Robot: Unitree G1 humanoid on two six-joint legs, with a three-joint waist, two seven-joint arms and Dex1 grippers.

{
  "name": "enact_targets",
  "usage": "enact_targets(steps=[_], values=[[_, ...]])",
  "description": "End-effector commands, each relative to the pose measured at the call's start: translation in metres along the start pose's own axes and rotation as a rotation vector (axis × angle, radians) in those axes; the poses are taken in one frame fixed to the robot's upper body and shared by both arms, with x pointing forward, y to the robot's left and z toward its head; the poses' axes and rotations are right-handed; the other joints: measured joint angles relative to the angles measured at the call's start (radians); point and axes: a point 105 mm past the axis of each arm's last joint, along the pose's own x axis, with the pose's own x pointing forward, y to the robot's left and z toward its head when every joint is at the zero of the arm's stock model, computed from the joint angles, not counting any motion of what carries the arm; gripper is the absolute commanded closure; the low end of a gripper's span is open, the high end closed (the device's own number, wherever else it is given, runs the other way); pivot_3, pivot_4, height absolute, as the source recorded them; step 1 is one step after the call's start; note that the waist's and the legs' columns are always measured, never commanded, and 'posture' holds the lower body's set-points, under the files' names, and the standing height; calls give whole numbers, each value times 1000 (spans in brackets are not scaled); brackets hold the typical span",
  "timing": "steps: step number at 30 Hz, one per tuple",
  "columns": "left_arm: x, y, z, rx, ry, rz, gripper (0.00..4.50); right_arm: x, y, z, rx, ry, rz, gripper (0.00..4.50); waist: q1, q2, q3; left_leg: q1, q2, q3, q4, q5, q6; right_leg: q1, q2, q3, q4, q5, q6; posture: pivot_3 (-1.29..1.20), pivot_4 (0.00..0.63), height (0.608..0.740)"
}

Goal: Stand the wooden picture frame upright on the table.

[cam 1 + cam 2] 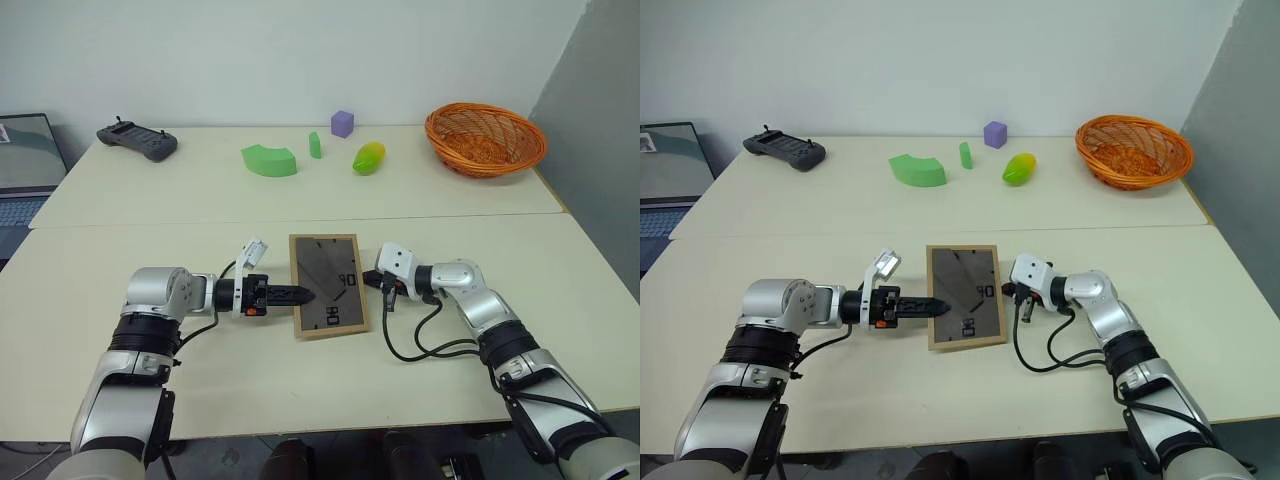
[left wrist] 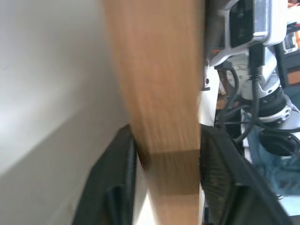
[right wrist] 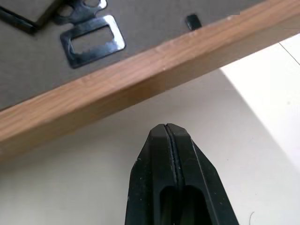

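The wooden picture frame (image 1: 327, 285) is back up, its left side raised off the table (image 1: 560, 260), with its dark panel and a metal hanger (image 3: 91, 40) showing. My left gripper (image 1: 300, 295) reaches in from the left. Its two fingers (image 2: 117, 187) clamp the frame's light wood border (image 2: 159, 93) from both sides, one finger lying over the dark back. At the frame's right edge my right gripper (image 1: 382, 284) is shut and holds nothing. Its tip (image 3: 165, 129) sits a short gap from the wood border (image 3: 140, 79).
Along the far half of the table stand an orange wicker basket (image 1: 485, 138), a purple cube (image 1: 342, 123), a yellow-green fruit (image 1: 369, 158), two green blocks (image 1: 269, 160) and a black controller (image 1: 137, 140). A laptop (image 1: 25, 165) sits off the left edge.
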Motion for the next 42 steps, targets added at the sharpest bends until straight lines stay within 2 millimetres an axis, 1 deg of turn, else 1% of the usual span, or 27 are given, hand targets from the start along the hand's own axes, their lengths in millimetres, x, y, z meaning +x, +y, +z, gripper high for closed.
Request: enact_targets(steps=[1,4,6,9,10,12,15,18,19,20,21,23,24,26,27,32,35,39,42], values=[[4,-2,4,54,-12,15,3188,-4,-5,10,-6,-34,-13,4500,0,0,0,0,0,0,0,0,0,0,0,0,0,0,0,0,150,740],[0,-5,7,64,-22,21,3188,-11,-7,10,-9,-36,-17,4500,0,0,0,0,0,0,0,0,0,0,0,0,0,0,0,0,150,740],[-10,-12,12,61,-38,8,3188,-27,-11,12,-27,-47,-16,4500,0,0,0,0,0,0,0,0,0,0,0,0,0,0,0,0,150,740],[-21,-21,13,59,-43,-9,3188,-52,-12,18,-21,-62,28,3967,-2,0,0,0,0,0,0,0,0,0,0,0,0,0,0,0,150,740],[-24,-24,12,59,-40,-18,3188,-60,-13,21,-16,-66,40,3684,-2,0,0,0,0,0,0,0,0,-1,0,0,0,0,0,0,150,740],[-28,-27,9,64,-32,-19,3188,-73,-15,29,3,-78,67,3302,-3,0,0,0,0,0,-1,0,0,-1,0,0,0,0,0,0,150,740],[-32,-28,6,70,-33,-13,3188,-81,-15,47,46,-119,113,2514,-3,0,0,0,1,-1,-1,0,1,-1,1,0,-1,0,0,0,150,740],[-34,-28,7,74,-43,-7,3188,-77,-13,80,147,-225,169,1900,-3,0,0,0,1,-1,-1,-2,3,-1,1,0,0,0,0,0,150,740],[-34,-28,8,73,-50,-8,3188,-74,-11,91,174,-257,183,1755,-3,0,0,0,1,-1,-1,-2,3,-1,1,0,0,0,0,0,150,740],[-34,-28,9,71,-56,-10,3188,-71,-10,98,190,-272,191,1522,-3,0,0,0,1,-1,-1,-2,3,-1,1,0,0,0,0,0,150,740],[-34,-28,9,73,-58,-11,3188,-67,-6,104,203,-281,210,1346,-2,0,0,0,1,-2,0,-1,3,-1,1,0,0,0,0,0,150,740],[-33,-29,10,80,-56,-10,3188,-58,1,114,221,-304,232,817,0,0,0,-1,1,-2,-1,-1,3,-1,1,0,0,0,0,0,150,740],[-32,-30,10,83,-55,-11,3188,-54,5,119,233,-319,251,626,0,0,0,-1,1,-2,-1,-1,3,-1,1,0,-1,0,0,0,150,740],[-31,-30,12,92,-58,-6,3188,-46,12,125,236,-334,271,161,3,0,0,-1,0,-2,0,-1,2,-1,0,0,-1,0,0,0,150,740],[-31,-30,12,94,-61,-6,3188,-42,14,126,235,-333,273,59,4,0,0,-1,0,-2,0,-1,2,-1,0,0,-1,0,0,0,150,740],[-31,-34,15,98,-65,-16,3188,-19,19,118,209,-292,240,59,3,0,0,-1,0,-2,0,-1,2,-1,0,0,-1,0,0,0,150,740],[-30,-35,15,99,-64,-17,3188,-12,24,119,210,-299,254,59,1,0,0,-1,0,-2,0,-1,2,-2,0,0,0,0,0,0,150,740],[-29,-35,15,97,-64,-19,3188,-9,36,125,218,-323,299,59,0,0,0,-1,0,-2,0,0,0,-2,0,0,0,0,0,0,150,740],[-29,-35,14,97,-62,-16,3188,-16,42,127,229,-340,337,59,1,0,0,-1,0,-2,-1,0,1,-2,0,0,0,0,0,0,150,740]])
